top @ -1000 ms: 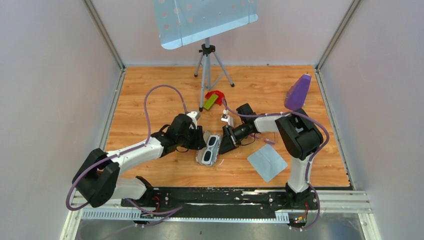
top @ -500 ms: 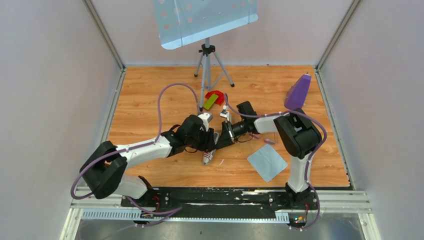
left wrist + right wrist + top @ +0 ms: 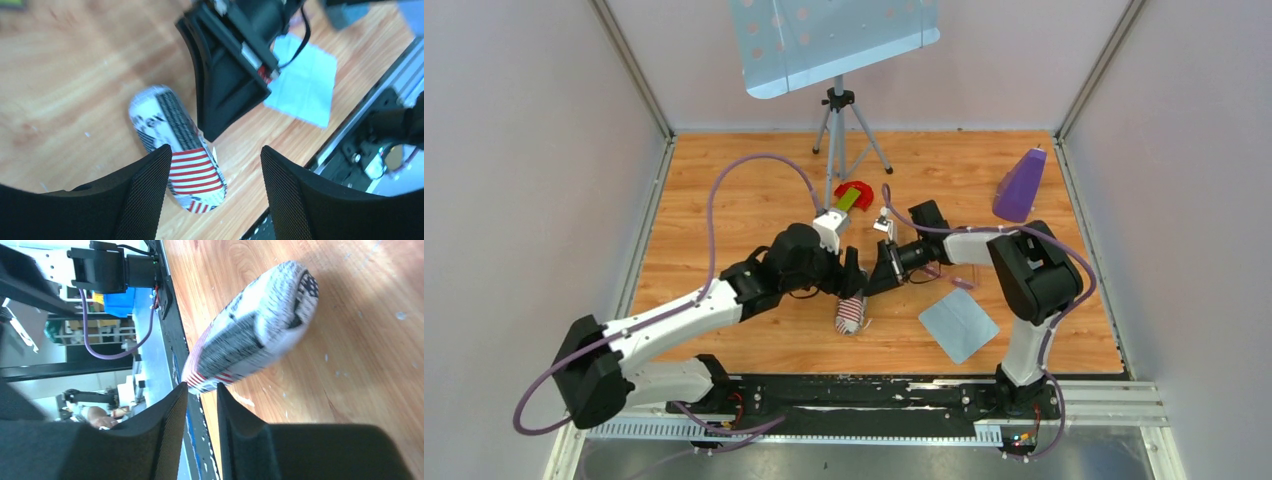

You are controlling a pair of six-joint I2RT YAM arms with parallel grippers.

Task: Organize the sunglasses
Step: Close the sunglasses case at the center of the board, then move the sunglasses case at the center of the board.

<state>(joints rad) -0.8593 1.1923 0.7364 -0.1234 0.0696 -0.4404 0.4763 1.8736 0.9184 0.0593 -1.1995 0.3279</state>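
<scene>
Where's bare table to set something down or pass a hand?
Free: far-left tabletop between the side wall and the grey tripod; far strip between that tripod and the purple cone; near-right corner past the light blue square cloth. Crowded: centre, left gripper and right gripper at the stripe-printed oblong case.

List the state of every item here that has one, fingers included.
Oblong hard case with newsprint and red-striped print: closed, lying on the wooden table.
Flat light blue square cloth: lying flat on the table.
Left fingers: wide open above the case, holding nothing.
Right fingers: narrow gap, holding nothing.
Sunglasses: not visible.
</scene>
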